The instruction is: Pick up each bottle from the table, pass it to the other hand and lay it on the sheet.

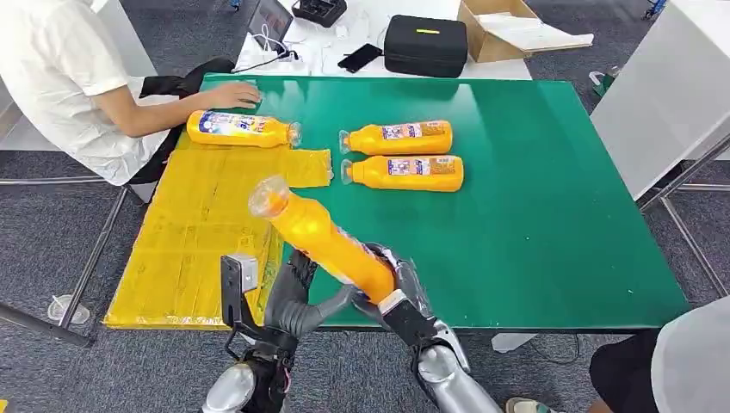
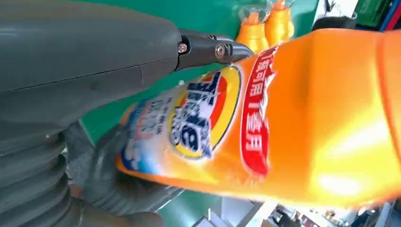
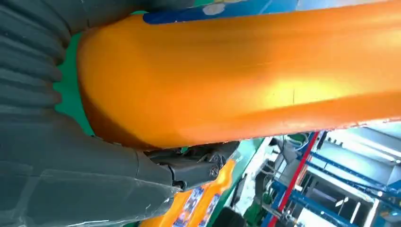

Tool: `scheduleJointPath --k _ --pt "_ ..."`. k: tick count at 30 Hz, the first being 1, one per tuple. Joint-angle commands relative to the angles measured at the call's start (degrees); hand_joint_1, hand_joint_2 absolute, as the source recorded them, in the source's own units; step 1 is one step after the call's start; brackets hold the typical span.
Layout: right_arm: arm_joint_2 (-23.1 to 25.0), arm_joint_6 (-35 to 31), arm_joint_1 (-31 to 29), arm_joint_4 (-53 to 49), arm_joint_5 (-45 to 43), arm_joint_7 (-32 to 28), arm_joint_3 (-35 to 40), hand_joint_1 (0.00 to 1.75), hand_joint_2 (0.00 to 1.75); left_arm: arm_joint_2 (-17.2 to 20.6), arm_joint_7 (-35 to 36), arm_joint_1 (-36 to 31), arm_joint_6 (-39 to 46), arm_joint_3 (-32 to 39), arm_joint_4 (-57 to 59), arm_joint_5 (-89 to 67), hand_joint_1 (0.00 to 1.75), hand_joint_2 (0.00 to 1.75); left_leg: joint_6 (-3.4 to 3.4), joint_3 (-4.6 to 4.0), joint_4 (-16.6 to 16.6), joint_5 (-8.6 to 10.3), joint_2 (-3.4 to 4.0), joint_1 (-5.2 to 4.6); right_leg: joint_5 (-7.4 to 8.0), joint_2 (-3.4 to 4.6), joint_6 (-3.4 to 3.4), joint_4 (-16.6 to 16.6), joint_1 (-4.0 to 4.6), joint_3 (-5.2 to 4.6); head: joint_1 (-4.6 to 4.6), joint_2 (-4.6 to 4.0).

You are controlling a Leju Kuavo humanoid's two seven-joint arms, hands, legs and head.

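Note:
My right hand (image 1: 398, 288) grips an orange bottle (image 1: 323, 241) by its base and holds it tilted, neck up and to the left, over the table's near edge. My left hand (image 1: 297, 292) sits just under the bottle's middle with fingers spread. In the left wrist view its thumb (image 2: 208, 47) lies against the bottle's label (image 2: 208, 113). The right wrist view looks along the bottle's orange side (image 3: 246, 71). Two more orange bottles (image 1: 398, 138) (image 1: 405, 172) lie side by side on the green table (image 1: 534, 189). Another bottle (image 1: 241, 129) lies at the far end of the yellow sheet (image 1: 198, 224).
A person in white sits at the far left, one hand (image 1: 228, 93) resting on the table by the sheet's bottle. A black case (image 1: 424, 43) and a cardboard box (image 1: 508, 30) stand on the white table behind. Another person (image 1: 689, 361) is at the lower right.

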Motion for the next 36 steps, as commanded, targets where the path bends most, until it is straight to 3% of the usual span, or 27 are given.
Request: scheduleJointPath --k 1,7,11,32,33,34,36 --pt "-0.3 -2.1 -1.7 3.5 4.0 -0.2 -0.2 1.75 1.75 2.0 0.9 -1.6 -1.2 -1.5 2.1 0.7 0.0 1.75 0.03 0.26 -0.1 -0.03 0.05 -0.01 -0.03 -0.03 -0.1 0.0 0.02 0.25 -0.02 0.0" --pt "1.0 -2.1 -3.1 6.8 7.4 -0.6 4.9 1.75 1.75 -0.3 4.8 -3.6 -4.1 2.0 7.0 9.0 0.0 1.75 0.02 0.17 -0.1 -0.01 0.11 0.0 0.01 0.05 -0.07 -0.1 0.03 0.15 0.0 0.02" --pt "1.8 -2.5 -2.9 7.8 6.6 -0.8 6.5 1.75 1.75 -1.1 3.3 -5.2 -3.2 2.7 10.6 10.5 0.0 1.75 0.03 0.3 -0.1 -0.03 0.11 -0.01 -0.02 0.03 -0.1 -0.1 0.02 0.27 0.0 0.02" --pt "3.0 -0.4 -2.6 9.8 4.3 -1.6 9.4 1.75 1.75 -1.6 -0.3 -5.3 -0.4 4.1 5.8 11.9 0.0 1.75 0.02 0.09 0.0 0.0 0.0 0.02 -0.02 -0.05 -0.05 0.0 0.03 0.1 -0.02 0.0" --pt "3.1 -0.3 -2.6 10.0 4.1 -1.7 9.5 1.75 1.75 -1.6 -0.7 -5.3 -0.3 4.4 5.1 12.1 1.43 1.75 0.04 0.21 0.0 -0.05 0.04 0.01 -0.05 -0.05 -0.08 0.0 0.04 0.21 0.0 0.0" --pt "3.2 -0.1 -2.5 10.3 4.0 -1.6 9.6 1.75 1.75 -1.5 -0.9 -5.2 -0.3 4.8 4.5 12.3 1.75 1.75 0.03 0.13 0.0 -0.02 0.02 0.01 -0.03 -0.05 -0.06 0.0 0.03 0.13 0.0 0.0" --pt "3.4 -0.2 -2.4 11.0 3.6 -1.7 9.9 1.71 1.75 -1.6 -1.7 -4.7 0.6 5.9 2.4 13.1 1.75 1.75 0.04 0.22 0.0 -0.06 0.04 0.03 -0.07 -0.06 -0.1 0.0 0.06 0.23 0.0 0.0"
